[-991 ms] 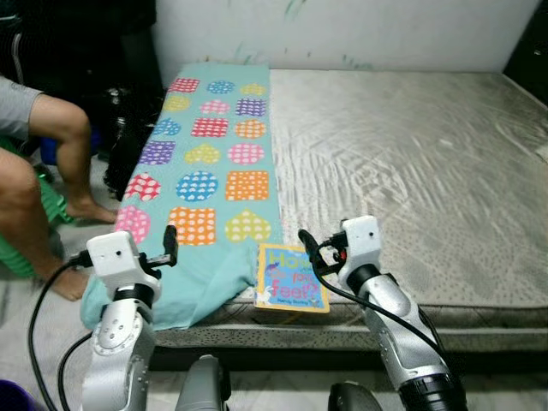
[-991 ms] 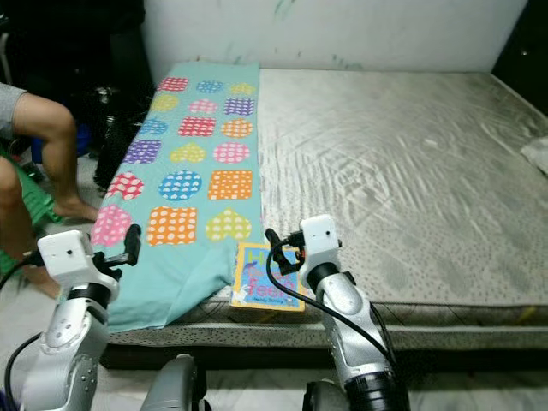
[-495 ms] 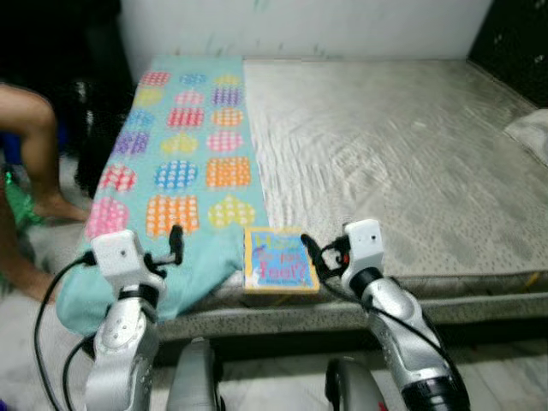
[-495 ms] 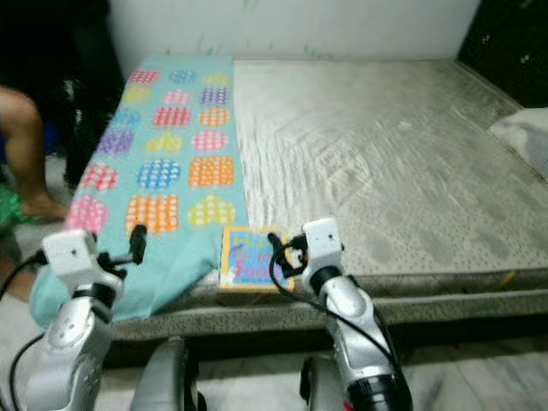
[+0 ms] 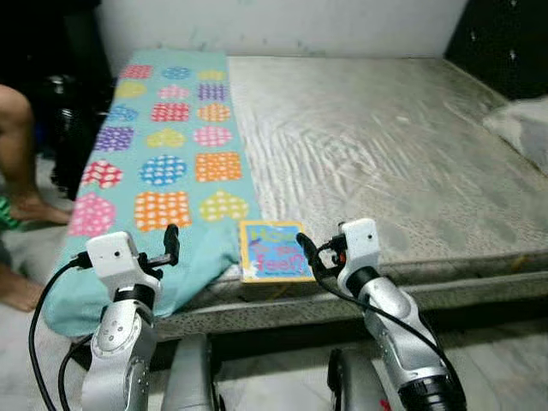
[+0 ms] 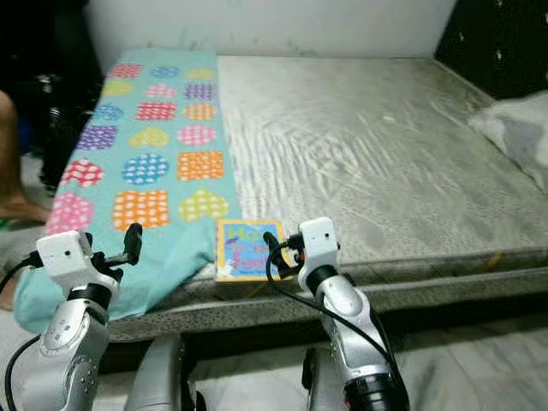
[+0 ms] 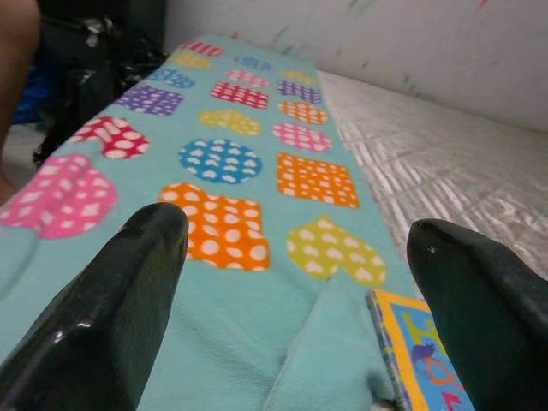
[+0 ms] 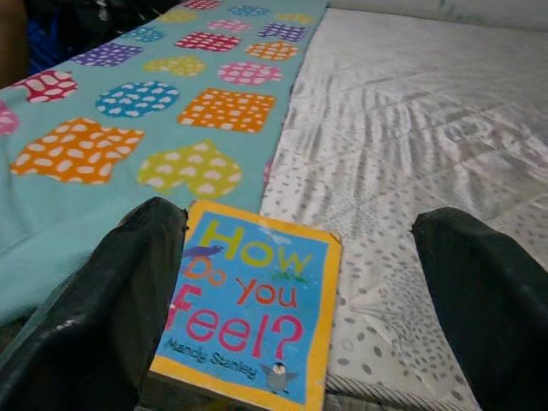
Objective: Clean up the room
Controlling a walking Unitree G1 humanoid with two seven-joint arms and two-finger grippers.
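Note:
A children's book (image 5: 272, 251) with a blue cover and yellow border, titled "How do you Feel?", lies flat at the near edge of a bare grey mattress (image 5: 385, 145). A teal blanket (image 5: 163, 163) with dotted colourful patches covers the mattress's left strip and hangs over the front corner. My right gripper (image 8: 300, 282) is open, held just in front of the book (image 8: 248, 300), with nothing between its fingers. My left gripper (image 7: 291, 300) is open too, hovering over the blanket's near end (image 7: 214, 231), left of the book (image 7: 419, 360).
A person's bare legs (image 5: 17, 163) are at the far left beside the bed, near dark bags (image 5: 64, 128) on the floor. A pale pillow (image 5: 522, 128) lies at the mattress's right edge. A white wall (image 5: 282, 26) runs behind the bed.
The camera has swung to the right, so the person slid toward the left edge and the pillow came into view. Both grippers hold the same open pose near the book.

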